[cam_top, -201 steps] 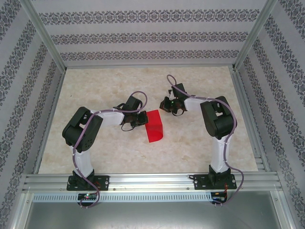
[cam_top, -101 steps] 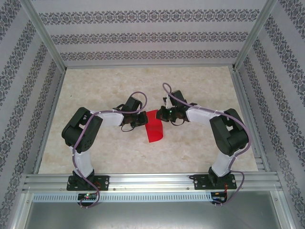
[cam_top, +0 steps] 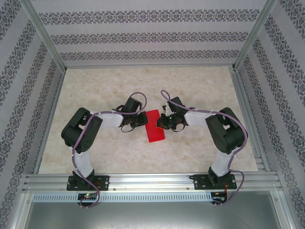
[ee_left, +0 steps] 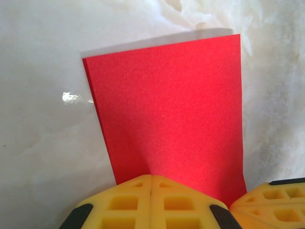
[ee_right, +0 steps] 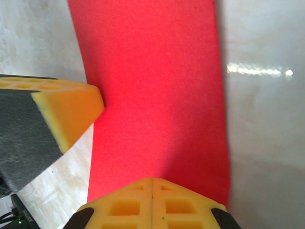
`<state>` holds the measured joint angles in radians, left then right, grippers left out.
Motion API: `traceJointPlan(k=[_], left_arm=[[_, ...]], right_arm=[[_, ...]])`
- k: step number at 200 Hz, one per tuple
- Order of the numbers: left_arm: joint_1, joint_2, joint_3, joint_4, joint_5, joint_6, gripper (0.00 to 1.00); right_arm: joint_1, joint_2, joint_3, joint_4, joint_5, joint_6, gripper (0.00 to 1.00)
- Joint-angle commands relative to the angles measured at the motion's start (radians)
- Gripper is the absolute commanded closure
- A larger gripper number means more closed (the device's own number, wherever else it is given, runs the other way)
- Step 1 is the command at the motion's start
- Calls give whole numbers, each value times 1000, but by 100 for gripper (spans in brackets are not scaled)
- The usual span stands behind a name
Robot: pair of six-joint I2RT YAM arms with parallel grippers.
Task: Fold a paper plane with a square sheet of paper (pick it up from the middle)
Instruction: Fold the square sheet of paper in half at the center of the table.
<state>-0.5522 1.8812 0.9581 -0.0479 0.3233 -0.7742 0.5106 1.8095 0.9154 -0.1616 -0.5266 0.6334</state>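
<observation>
Lying folded at the centre of the marble table (cam_top: 200,86), the red paper sheet (cam_top: 155,129) was touched — left gripper (cam_top: 142,119) at 9 o'clock, right gripper (cam_top: 160,122) at 3 o'clock, both clenched empty.

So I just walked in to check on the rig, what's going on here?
A red paper lies on the table as a rectangle, apparently folded once. The left gripper and right gripper are both shut, their tips over opposite edges of it, seemingly pressing it flat. It has no plane shape yet.
</observation>
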Motion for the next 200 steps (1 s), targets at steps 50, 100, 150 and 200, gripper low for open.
traceJointPlan(k=[50, 100, 150, 200], left_arm=[[-11, 114, -87, -236, -163, 8, 100], [-9, 123, -88, -235, -171, 6, 100], [-14, 116, -84, -245, -169, 11, 100], [-24, 124, -69, -254, -171, 9, 100]], right_arm=[[11, -20, -94, -10, -2, -13, 100], [-1, -136, -208, -54, 40, -16, 100], [33, -230, -97, -39, -24, -19, 100], [52, -81, 15, -27, -24, -21, 100]])
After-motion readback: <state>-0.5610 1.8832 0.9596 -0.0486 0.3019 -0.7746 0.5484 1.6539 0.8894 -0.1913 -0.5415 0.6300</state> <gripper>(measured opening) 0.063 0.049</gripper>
